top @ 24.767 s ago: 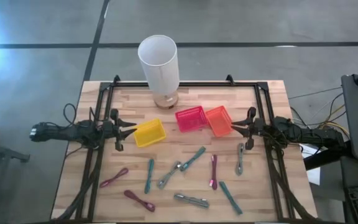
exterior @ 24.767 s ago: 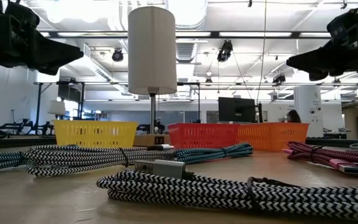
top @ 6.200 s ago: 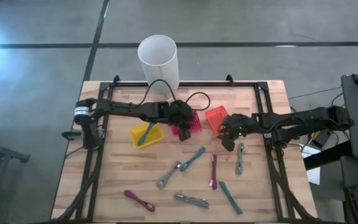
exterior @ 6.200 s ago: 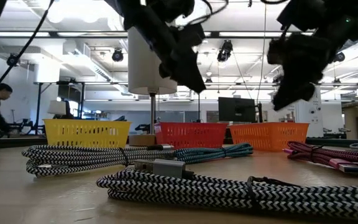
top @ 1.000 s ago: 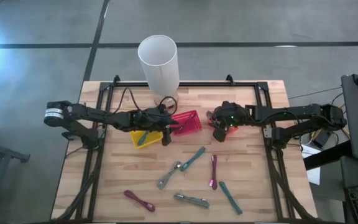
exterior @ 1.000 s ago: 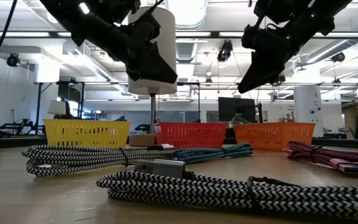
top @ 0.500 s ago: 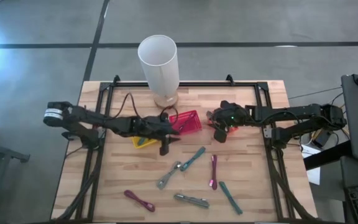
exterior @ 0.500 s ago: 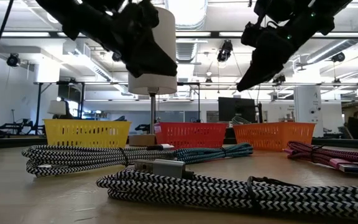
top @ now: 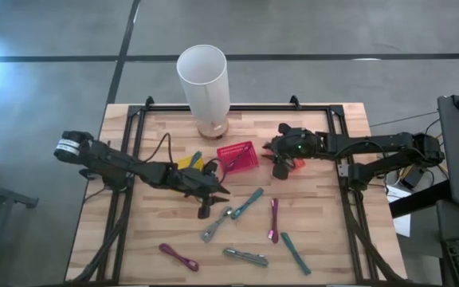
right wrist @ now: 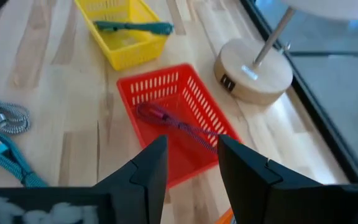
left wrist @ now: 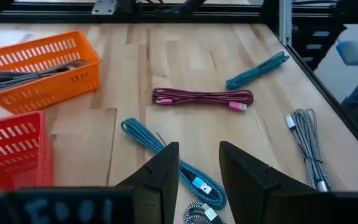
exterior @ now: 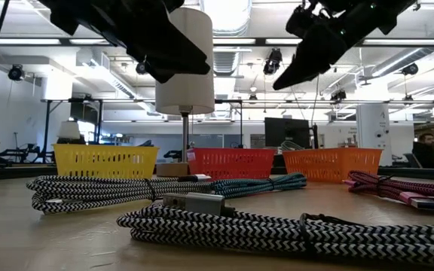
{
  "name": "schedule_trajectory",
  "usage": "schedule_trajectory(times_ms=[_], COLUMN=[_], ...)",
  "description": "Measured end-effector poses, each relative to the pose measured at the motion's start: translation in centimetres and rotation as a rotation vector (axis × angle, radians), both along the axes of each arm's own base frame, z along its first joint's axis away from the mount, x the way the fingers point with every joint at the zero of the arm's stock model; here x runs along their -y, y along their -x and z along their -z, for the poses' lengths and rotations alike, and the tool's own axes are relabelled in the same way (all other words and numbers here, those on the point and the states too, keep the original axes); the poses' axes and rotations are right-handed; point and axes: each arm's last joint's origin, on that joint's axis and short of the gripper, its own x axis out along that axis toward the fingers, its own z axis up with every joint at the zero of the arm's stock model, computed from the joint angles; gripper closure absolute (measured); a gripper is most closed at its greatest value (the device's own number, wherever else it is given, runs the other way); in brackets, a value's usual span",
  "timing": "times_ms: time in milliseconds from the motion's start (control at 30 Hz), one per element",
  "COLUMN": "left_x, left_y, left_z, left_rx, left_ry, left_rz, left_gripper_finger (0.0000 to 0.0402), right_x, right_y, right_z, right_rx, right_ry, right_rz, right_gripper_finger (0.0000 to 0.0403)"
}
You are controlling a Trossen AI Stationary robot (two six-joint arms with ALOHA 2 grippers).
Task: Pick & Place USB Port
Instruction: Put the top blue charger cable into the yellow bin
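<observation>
The left gripper (left wrist: pixel 197 180) has its two dark, wedge-shaped fingers parted with nothing between them; in the high view it hangs over the pale wooden plank table (top: pixel 333 239), just in front of the yellow plastic mesh basket (top: pixel 188 165). Right beyond its tips lies a teal braided USB cable (left wrist: pixel 173 165), coiled in a long loop, and farther off a magenta braided USB cable (left wrist: pixel 202 98) folded into a straight bundle. A grey braided cable (left wrist: pixel 306 146) and another teal bundle (left wrist: pixel 257 70) lie near the table's framed edge.

The right gripper (right wrist: pixel 188 162) also holds its fingers apart and empty, poised above the red plastic mesh basket (right wrist: pixel 176 121), in which a magenta cable (right wrist: pixel 166 119) lies slack across the slotted floor. The yellow basket holds a teal cable (right wrist: pixel 132 27). An orange plastic mesh basket (left wrist: pixel 39 68) with a grey striped cable (left wrist: pixel 23 74) inside sits beside the red one. Behind the baskets stands a lamp with a round wooden base (right wrist: pixel 253 71) and a white cylindrical shade (top: pixel 203 76).
</observation>
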Motion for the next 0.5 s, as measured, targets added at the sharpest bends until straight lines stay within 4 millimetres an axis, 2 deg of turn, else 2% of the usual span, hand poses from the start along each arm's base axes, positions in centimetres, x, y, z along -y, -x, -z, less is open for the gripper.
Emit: schedule_trajectory(times_ms=[233,500], left_x=[-0.12,-0.12], left_y=[-0.19,-0.23], left_z=[-0.43,-0.53], left_rx=[0.014,0.018], left_ry=[0.01,0.003], left_rz=[-0.069,-0.067], left_gripper_finger=[0.0282,0.0282], right_x=[0.04,0.05], right_y=[-0.28,-0.35], right_z=[-0.59,-0.72], right_rx=[0.033,0.046], right_ry=[0.047,0.056], right_rz=[-0.03,-0.034], right_gripper_finger=[0.0268,0.0268])
